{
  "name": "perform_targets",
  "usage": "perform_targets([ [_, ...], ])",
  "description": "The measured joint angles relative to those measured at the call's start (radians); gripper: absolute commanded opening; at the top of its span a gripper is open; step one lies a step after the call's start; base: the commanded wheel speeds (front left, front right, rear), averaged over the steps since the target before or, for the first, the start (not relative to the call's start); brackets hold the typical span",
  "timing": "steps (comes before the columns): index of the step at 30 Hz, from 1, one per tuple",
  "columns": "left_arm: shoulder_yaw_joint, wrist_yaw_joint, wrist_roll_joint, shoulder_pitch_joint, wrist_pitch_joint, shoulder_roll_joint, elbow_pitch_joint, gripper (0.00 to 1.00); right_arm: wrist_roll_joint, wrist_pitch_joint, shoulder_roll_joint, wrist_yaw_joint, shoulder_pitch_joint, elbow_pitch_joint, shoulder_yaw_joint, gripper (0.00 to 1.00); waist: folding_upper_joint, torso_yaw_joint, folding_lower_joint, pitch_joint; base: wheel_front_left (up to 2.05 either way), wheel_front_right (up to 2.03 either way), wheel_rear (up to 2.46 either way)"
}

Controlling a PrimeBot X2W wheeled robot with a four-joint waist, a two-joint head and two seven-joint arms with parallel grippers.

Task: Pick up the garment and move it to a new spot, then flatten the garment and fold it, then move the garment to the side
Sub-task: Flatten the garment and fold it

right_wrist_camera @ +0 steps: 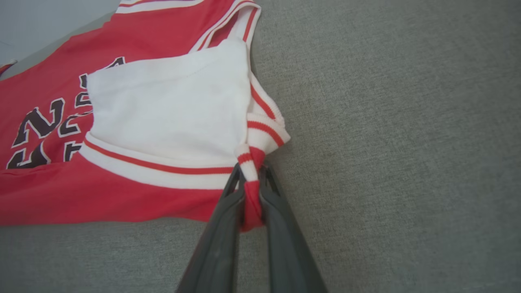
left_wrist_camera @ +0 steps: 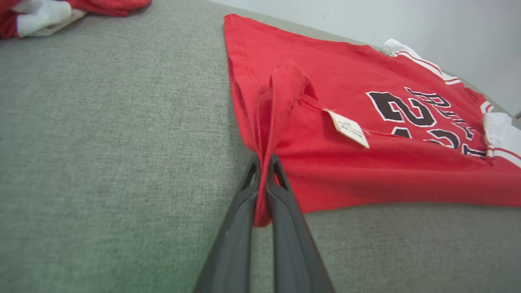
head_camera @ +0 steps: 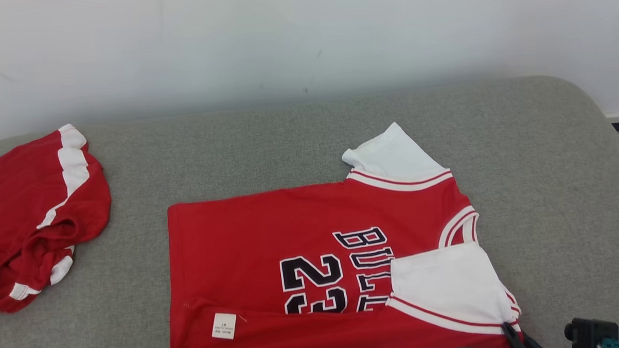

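Dark fingers of the left gripper [left_wrist_camera: 264, 162] are shown closed on a bunched red hem corner of the jersey [left_wrist_camera: 366, 171], with the fabric pinched between them. The right gripper [right_wrist_camera: 251, 171] is clamped on the striped red-and-white armhole trim at the other end of the same near edge. The jersey is laid on a grey cushion [head_camera: 236, 145], right of centre in the head view, with its near long edge turned over onto the front. One white sleeve [head_camera: 447, 280] is folded inward over the lettering; the other [head_camera: 391, 155] is spread toward the wall [head_camera: 284, 41]. Black, white-outlined figures "23" [head_camera: 313, 274] are legible. Of the word beside them, "BUL" [head_camera: 366, 239] can be made out, the rest being covered by the sleeve. A white tag [head_camera: 224, 325] is exposed on the turned-over strip; its print is too small to read. A second garment [head_camera: 33, 214], red with white stripes, is heaped at the cushion's left end, well apart.
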Motion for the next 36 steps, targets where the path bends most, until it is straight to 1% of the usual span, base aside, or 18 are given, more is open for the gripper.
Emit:
perform_targets([
  [5, 0.002, 0.0, -0.001, 0.049, 0.0, -0.004, -0.007, 0.0, -0.018, 0.048, 0.029, 0.0, 0.094, -0.088, -0.039, 0.0, 0.0, 0.003, -0.0001, -0.033, 0.0, 0.0, 0.0],
  [10, 0.002, 0.0, -0.001, 0.058, 0.0, -0.007, -0.002, 0.0, -0.035, 0.074, 0.06, 0.0, 0.128, -0.125, -0.064, 0.0, 0.0, 0.011, 0.0, -0.041, 0.0, 0.0, 0.0],
  [11, 0.003, 0.004, 0.0, 0.058, 0.0, -0.008, -0.002, 0.36, -0.04, 0.074, 0.065, 0.0, 0.128, -0.13, -0.067, 0.33, 0.0, 0.011, -0.0001, -0.041, 0.0, 0.0, 0.0],
  [12, 0.006, 0.009, 0.001, 0.058, 0.0, -0.009, -0.006, 0.85, -0.046, 0.074, 0.067, 0.0, 0.128, -0.134, -0.066, 0.78, 0.0, 0.012, -0.0001, -0.041, 0.0, 0.0, 0.0],
  [13, 0.007, 0.009, 0.003, 0.058, 0.0, -0.009, -0.006, 1.0, -0.05, 0.074, 0.07, 0.0, 0.127, -0.135, -0.066, 1.0, 0.0, 0.013, 0.0, -0.041, 0.0, 0.0, 0.0],
  [16, 0.008, 0.012, 0.01, 0.058, 0.0, -0.009, -0.008, 1.0, -0.073, 0.066, 0.073, 0.0, 0.126, -0.139, -0.071, 1.0, -0.0001, 0.017, 0.0, -0.041, 0.0, 0.0, 0.0],
  [20, 0.016, 0.019, 0.022, 0.059, 0.0, -0.012, -0.055, 1.0, -0.099, 0.038, 0.091, 0.0, 0.116, -0.158, -0.082, 1.0, 0.0, 0.024, 0.0, -0.043, 0.0, 0.0, 0.0],
  [25, 0.039, 0.042, 0.057, 0.058, 0.0, -0.013, -0.155, 1.0, -0.136, -0.062, 0.107, 0.0, 0.08, -0.203, -0.085, 1.0, 0.0, 0.039, 0.0, -0.048, 0.0, 0.0, 0.0],
  [28, 0.052, 0.071, 0.076, 0.058, 0.0, -0.02, -0.235, 1.0, -0.166, -0.115, 0.116, 0.0, 0.078, -0.213, -0.082, 1.0, 0.0, 0.048, 0.0001, -0.053, 0.0, 0.0, 0.0],
  [31, 0.066, 0.091, 0.092, 0.06, 0.0, -0.026, -0.302, 1.0, -0.209, -0.172, 0.131, 0.0, 0.062, -0.223, -0.081, 1.0, 0.0, 0.056, 0.0001, -0.06, 0.0, 0.0, 0.0],
  [36, 0.082, 0.115, 0.096, 0.094, 0.0, -0.03, -0.35, 1.0, -0.253, -0.249, 0.164, 0.0, 0.067, -0.22, -0.1, 1.0, 0.0, 0.069, 0.0001, -0.076, 0.0, 0.0, 0.0],
])
